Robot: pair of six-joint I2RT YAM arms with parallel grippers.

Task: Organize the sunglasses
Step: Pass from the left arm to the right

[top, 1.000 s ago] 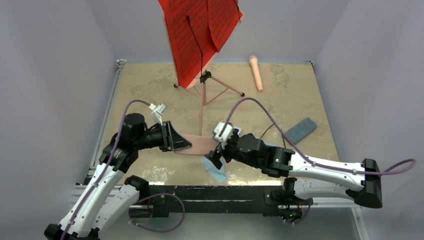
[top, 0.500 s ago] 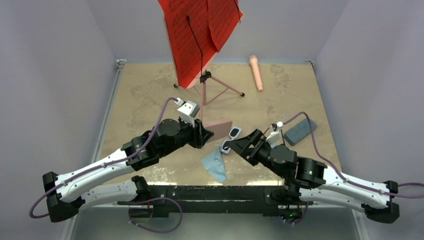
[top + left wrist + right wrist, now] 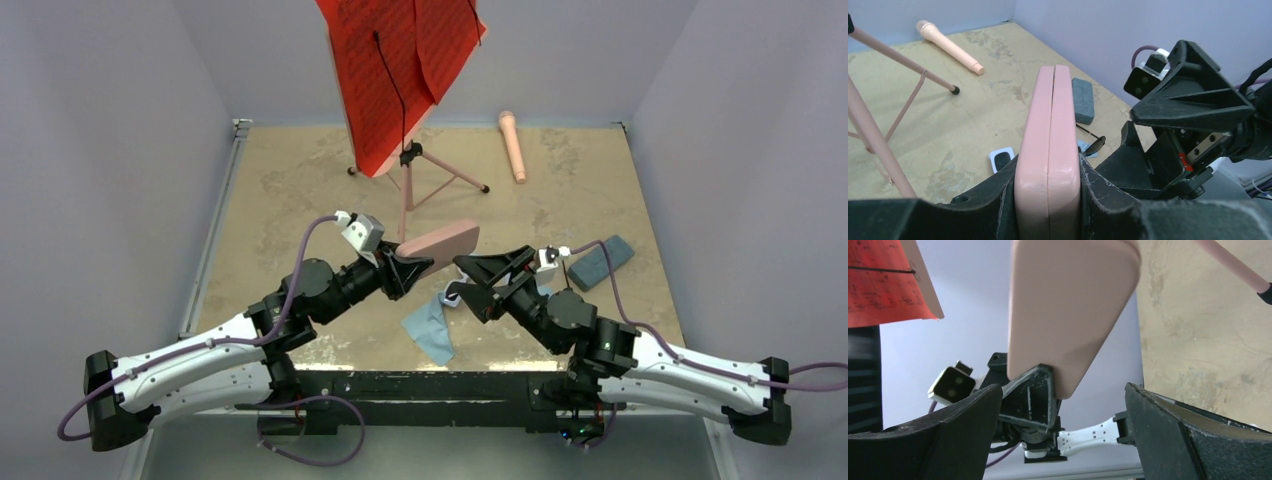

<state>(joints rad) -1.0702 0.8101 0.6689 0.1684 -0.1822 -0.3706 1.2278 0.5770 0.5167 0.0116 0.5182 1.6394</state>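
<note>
My left gripper point(image 3: 412, 266) is shut on the pink oblong case point(image 3: 440, 241) and holds it above the table, its far end toward my right gripper point(image 3: 487, 273). In the left wrist view the case point(image 3: 1049, 125) sits edge-up between the jaws of my left gripper point(image 3: 1048, 169). My right gripper point(image 3: 1063, 390) is open and empty, with the case's end point(image 3: 1073, 305) just in front of its jaws. The white-framed sunglasses point(image 3: 1002, 158) and a lens of the black sunglasses point(image 3: 1095, 145) lie on the table below, mostly hidden by the arms from above.
A blue cloth point(image 3: 430, 326) lies at the near edge under the grippers. The grey-blue flat case point(image 3: 601, 261) lies to the right. A red music stand point(image 3: 400, 70) on pink tripod legs point(image 3: 405, 205) stands behind, with a pink microphone point(image 3: 512, 145) at the back.
My left gripper has raised the pink case higher and turned its far end to the right. My right gripper has moved up to face the case, jaws open.
</note>
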